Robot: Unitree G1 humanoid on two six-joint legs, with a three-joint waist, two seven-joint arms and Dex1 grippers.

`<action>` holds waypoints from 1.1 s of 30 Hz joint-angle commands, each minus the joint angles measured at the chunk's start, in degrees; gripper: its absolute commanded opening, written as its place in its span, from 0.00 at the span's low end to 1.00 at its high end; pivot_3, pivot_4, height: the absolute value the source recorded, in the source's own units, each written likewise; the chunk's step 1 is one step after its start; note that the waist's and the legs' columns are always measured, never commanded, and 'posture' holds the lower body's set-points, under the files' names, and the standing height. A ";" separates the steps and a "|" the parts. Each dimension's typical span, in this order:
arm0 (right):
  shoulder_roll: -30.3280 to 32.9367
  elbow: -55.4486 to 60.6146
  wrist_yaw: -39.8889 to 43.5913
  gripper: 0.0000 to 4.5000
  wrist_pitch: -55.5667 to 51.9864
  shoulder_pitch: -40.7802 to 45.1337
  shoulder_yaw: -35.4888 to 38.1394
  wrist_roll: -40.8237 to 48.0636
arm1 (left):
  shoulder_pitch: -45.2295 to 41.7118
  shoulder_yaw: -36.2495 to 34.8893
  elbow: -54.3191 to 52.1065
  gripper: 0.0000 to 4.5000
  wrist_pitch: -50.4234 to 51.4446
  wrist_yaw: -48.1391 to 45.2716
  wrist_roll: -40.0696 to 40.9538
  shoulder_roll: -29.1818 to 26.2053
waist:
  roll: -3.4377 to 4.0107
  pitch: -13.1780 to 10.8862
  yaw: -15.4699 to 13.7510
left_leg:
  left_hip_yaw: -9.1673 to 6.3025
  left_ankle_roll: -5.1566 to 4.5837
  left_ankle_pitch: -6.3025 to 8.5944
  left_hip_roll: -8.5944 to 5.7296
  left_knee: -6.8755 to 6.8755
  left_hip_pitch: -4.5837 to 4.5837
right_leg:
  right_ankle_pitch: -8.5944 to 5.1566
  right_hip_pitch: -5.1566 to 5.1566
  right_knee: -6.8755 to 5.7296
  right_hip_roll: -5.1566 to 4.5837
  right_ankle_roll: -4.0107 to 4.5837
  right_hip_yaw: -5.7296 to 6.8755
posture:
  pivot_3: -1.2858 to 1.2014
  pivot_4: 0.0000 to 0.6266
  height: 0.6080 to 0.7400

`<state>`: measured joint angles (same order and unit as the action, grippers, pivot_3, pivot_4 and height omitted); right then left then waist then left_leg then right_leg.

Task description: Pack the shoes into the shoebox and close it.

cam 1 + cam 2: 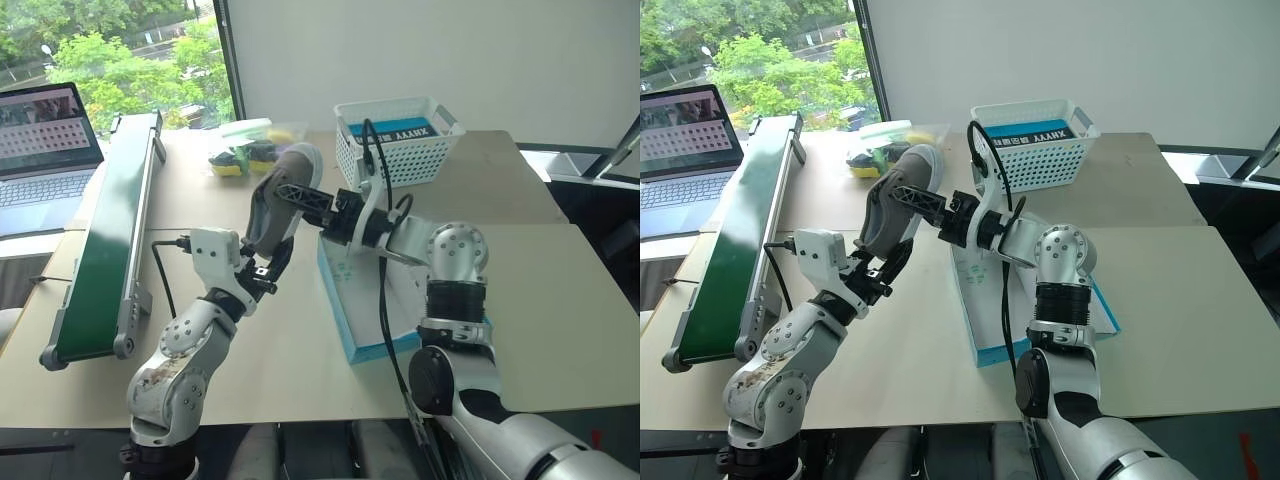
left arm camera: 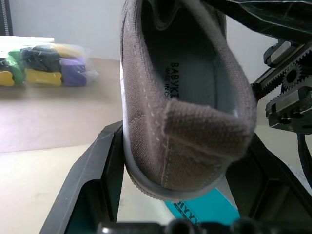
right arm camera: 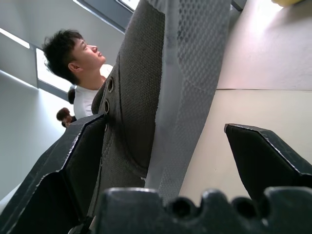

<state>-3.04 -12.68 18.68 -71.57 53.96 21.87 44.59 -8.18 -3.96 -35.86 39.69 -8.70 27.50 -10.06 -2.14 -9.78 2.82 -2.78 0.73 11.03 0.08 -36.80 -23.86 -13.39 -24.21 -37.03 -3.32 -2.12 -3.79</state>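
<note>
One grey canvas shoe (image 1: 275, 200) hangs in the air, toe up, over the table left of the shoebox (image 1: 338, 312). My left gripper (image 1: 268, 266) is shut on its heel from below; in the left wrist view the black fingers (image 2: 92, 185) press both sides of the heel (image 2: 185, 117). My right gripper (image 1: 290, 195) reaches in from the right and stands open around the shoe's laced middle (image 3: 156, 87), one finger against the canvas, the other finger (image 3: 263, 156) well apart. The light-blue shoebox lies open on the table, partly hidden beneath my right arm.
A white lattice basket (image 1: 392, 160) holding a blue item stands behind the box. A clear bag of coloured pieces (image 1: 243, 155) lies at the back. A long green conveyor (image 1: 110, 230) and a laptop (image 1: 45, 150) are at the left. A person (image 3: 78, 58) is seen behind the shoe.
</note>
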 commanded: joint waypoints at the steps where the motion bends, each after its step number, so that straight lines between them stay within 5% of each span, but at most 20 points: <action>1: -0.55 2.22 -1.55 0.94 1.00 1.05 0.85 2.62 | -0.52 0.44 -2.85 0.56 -0.77 -0.45 0.77 -0.39 | 0.00 0.00 -0.08 | 0.00 0.00 0.00 0.00 0.00 0.00 | 0.00 0.01 0.00 0.00 0.00 0.00 | 0.52 0.24 0.98; 13: -0.19 3.34 -3.40 0.13 1.82 0.78 0.21 4.40 | -1.05 1.29 -1.29 0.56 -0.68 0.29 -1.01 -1.08 | 0.00 0.00 -0.16 | 0.00 0.00 0.00 0.00 0.00 0.00 | -0.01 0.02 0.02 0.00 -0.01 0.00 | 0.52 0.24 0.98; 19: -0.26 3.39 -3.47 0.10 1.89 0.74 -0.60 4.47 | -0.93 2.77 -0.88 0.56 -1.46 0.02 -3.00 -2.36 | 0.01 0.00 -0.19 | 0.00 0.00 0.00 -0.01 0.00 0.00 | -0.01 0.02 0.03 0.00 -0.02 0.00 | 0.52 0.24 0.98; 23: -0.85 2.16 -6.64 0.10 6.45 1.75 1.85 3.41 | -0.40 3.64 -1.61 0.93 -2.06 -0.84 -3.54 -2.96 | 0.01 -0.01 -0.19 | 0.00 0.00 0.00 0.00 0.00 -0.01 | -0.01 0.01 0.03 0.00 -0.02 0.00 | 0.52 0.24 0.98; 25: -0.13 -0.28 -9.55 0.10 10.17 3.40 4.01 2.25 | 0.37 3.53 -1.80 0.99 -2.37 -1.23 -3.32 -3.06 | 0.01 -0.01 -0.21 | 0.00 0.00 0.00 -0.01 0.00 -0.01 | -0.01 0.01 0.03 0.00 -0.02 0.00 | 0.52 0.24 0.98; 29: 9.66 -3.85 -7.63 0.10 14.34 8.52 0.69 -3.71 | 3.09 2.89 -1.64 0.99 -3.12 -2.27 -3.41 -4.03 | 0.08 -0.06 -0.43 | 0.01 0.00 0.00 -0.02 0.00 -0.01 | -0.02 0.02 0.05 -0.01 -0.02 0.00 | 0.52 0.24 0.98; 33: 21.24 -5.50 -1.63 0.10 7.45 12.36 -7.37 -7.27 | 4.26 3.51 -1.22 0.99 -3.72 -2.17 -4.04 -4.24 | 0.23 -0.16 -0.51 | 0.00 0.00 0.00 -0.07 0.00 -0.22 | -0.03 -0.10 0.17 -0.04 -0.05 0.02 | 0.52 0.24 0.98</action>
<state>15.47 -19.34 13.43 -60.70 63.99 18.76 38.32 -3.65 -0.90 -35.49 37.64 -10.47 23.56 -14.47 -1.90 -9.94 2.31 -2.77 0.65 11.07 0.04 -36.79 -24.09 -13.43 -24.29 -36.82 -3.35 -2.18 -3.77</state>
